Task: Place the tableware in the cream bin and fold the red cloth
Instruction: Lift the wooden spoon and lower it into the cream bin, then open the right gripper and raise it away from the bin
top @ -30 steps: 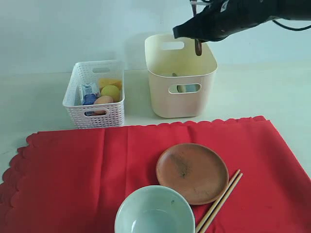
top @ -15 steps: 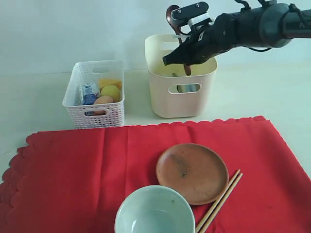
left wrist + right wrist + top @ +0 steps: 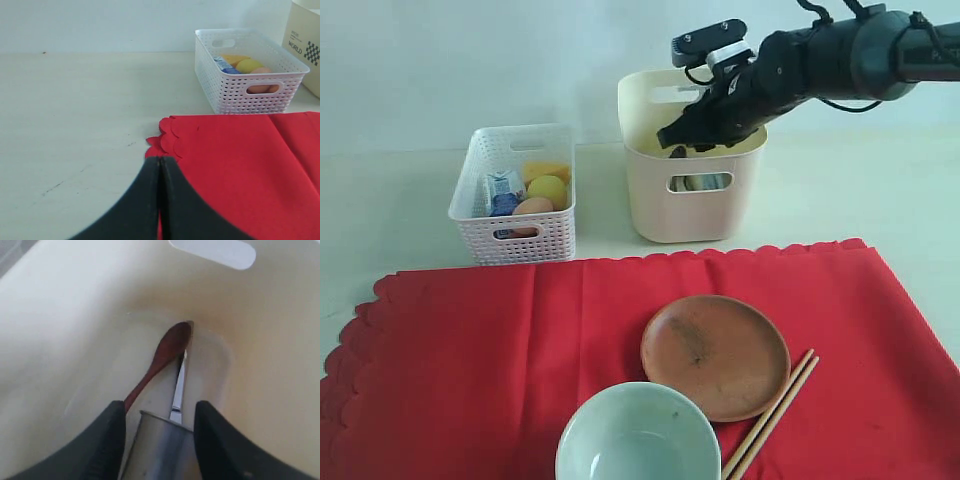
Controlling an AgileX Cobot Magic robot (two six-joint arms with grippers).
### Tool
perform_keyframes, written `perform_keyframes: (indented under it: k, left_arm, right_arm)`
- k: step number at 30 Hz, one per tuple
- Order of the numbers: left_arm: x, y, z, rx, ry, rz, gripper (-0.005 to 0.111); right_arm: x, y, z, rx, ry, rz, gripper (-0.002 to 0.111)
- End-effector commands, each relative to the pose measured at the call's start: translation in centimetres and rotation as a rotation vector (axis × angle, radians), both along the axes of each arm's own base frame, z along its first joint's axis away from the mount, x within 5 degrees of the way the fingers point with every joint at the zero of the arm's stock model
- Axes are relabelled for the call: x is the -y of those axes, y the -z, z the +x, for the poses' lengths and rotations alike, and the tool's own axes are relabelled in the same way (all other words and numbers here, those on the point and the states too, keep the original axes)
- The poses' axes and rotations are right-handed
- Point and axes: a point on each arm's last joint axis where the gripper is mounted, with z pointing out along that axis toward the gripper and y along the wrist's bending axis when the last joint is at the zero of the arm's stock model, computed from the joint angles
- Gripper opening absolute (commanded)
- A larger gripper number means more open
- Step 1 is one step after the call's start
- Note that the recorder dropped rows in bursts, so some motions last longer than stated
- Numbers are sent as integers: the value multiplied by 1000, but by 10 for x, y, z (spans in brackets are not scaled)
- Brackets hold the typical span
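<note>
Trainee: Where was the dark wooden spoon (image 3: 160,357), and which way did it point?

Operator: It lay on the floor of the cream bin (image 3: 75,315). Its long axis ran away from the right gripper (image 3: 160,407), with the bowl end at the far corner and the handle end back toward the fingers. The knife (image 3: 178,385) lay just beside it, nearly parallel.

Trainee: And the steel cup (image 3: 160,440)?

Operator: It was down there too. It seemed to lie on its side with the open rim toward the spoon, though the wrist view cut most of it off.

Trainee: Was that gripper holding anything?

Operator: No. Its fingers stood apart with nothing clamped between them, and it was dipped into the bin's mouth.

Trainee: What about the other arm?

Operator: The left gripper (image 3: 159,162) had its jaws pressed together and held nothing. It hovered well above the table, short of the scalloped corner of the red cloth (image 3: 240,160).

Trainee: Where was the rest of the tableware?

Operator: It was all on the cloth. The round brown plate (image 3: 715,355) lay flat and the pale green bowl (image 3: 638,435) stood upright just beside it. The wooden chopsticks (image 3: 775,415) lay side by side against the plate's rim, slanting from the near edge up toward the right of the exterior view.

Trainee: Could any writing be read?

Operator: A label (image 3: 295,50) on the bin's outer wall read "WORLD", next to a black-and-white chequered patch. The line above it was too small to read.
</note>
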Motion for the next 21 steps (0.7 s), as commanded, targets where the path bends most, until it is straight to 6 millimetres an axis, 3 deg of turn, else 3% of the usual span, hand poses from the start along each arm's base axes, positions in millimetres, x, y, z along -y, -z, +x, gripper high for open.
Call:
perform_keyframes:
  k: [1, 13, 17, 21]
  left_arm:
    - [0, 0, 0, 12, -2, -8, 0]
    - [0, 0, 0, 12, -2, -8, 0]
    - [0, 0, 0, 12, -2, -8, 0]
    - [0, 0, 0, 12, -2, -8, 0]
  right_arm:
    - [4, -33, -11, -17, 0, -5, 45]
    - [22, -118, -63, -85, -2, -32, 44]
    - [31, -136, -86, -64, -2, -24, 41]
    - [40, -140, -111, -64, -2, -24, 40]
